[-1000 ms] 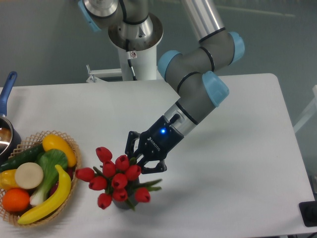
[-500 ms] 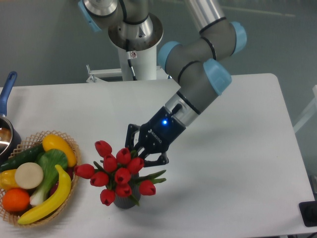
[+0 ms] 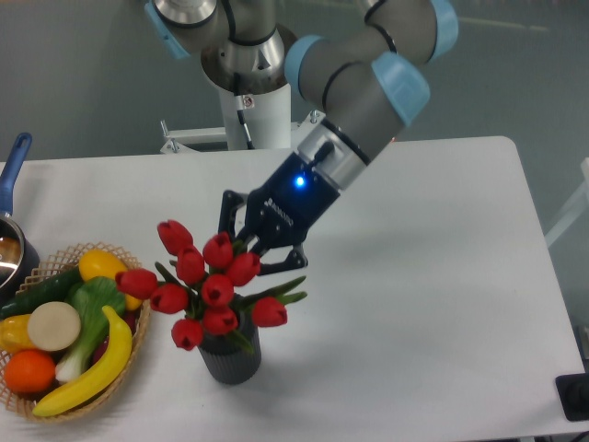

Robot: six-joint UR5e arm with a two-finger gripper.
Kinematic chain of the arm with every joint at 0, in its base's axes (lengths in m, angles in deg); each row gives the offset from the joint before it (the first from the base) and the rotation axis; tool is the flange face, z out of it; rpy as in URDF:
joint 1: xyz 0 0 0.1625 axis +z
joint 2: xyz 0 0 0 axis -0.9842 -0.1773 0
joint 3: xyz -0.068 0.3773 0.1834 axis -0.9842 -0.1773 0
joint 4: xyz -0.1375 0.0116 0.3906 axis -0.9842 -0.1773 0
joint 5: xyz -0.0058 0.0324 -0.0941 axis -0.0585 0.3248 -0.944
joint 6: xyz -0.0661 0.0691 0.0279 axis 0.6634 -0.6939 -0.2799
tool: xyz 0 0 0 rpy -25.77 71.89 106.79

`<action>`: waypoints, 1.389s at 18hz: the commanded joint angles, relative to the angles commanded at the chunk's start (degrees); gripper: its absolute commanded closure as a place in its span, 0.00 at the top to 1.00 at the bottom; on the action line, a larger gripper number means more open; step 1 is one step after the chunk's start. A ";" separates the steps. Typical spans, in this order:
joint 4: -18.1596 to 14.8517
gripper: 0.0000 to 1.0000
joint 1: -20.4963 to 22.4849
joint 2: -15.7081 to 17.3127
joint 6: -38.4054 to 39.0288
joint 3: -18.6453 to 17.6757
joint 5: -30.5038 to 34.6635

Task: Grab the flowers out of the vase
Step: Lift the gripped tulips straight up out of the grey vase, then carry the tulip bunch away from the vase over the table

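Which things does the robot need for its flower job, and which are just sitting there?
For the job: flowers, vase, hand.
Just sitting there: basket of fruit and vegetables, pot with a blue handle at the left edge.

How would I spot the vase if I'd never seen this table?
Start at the white table and look to its front edge, right of the wicker basket of fruit. The vase is the small dark grey ribbed cylinder under the red flowers, the only dark upright pot there.
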 joint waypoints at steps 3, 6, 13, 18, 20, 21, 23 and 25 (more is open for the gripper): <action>0.00 0.08 0.35 0.00 2.64 2.11 0.00; 0.00 0.08 0.44 0.00 3.87 3.78 0.00; 0.00 0.07 2.11 -0.09 4.49 5.28 0.00; 0.44 0.07 4.92 -0.53 3.44 7.65 1.57; 1.05 0.07 6.15 -0.35 2.12 7.92 6.91; 1.05 0.07 6.85 -0.26 0.90 7.92 10.95; 0.97 0.00 8.08 -0.18 -1.74 7.57 17.38; 0.88 0.00 9.22 -0.17 -2.54 7.39 20.64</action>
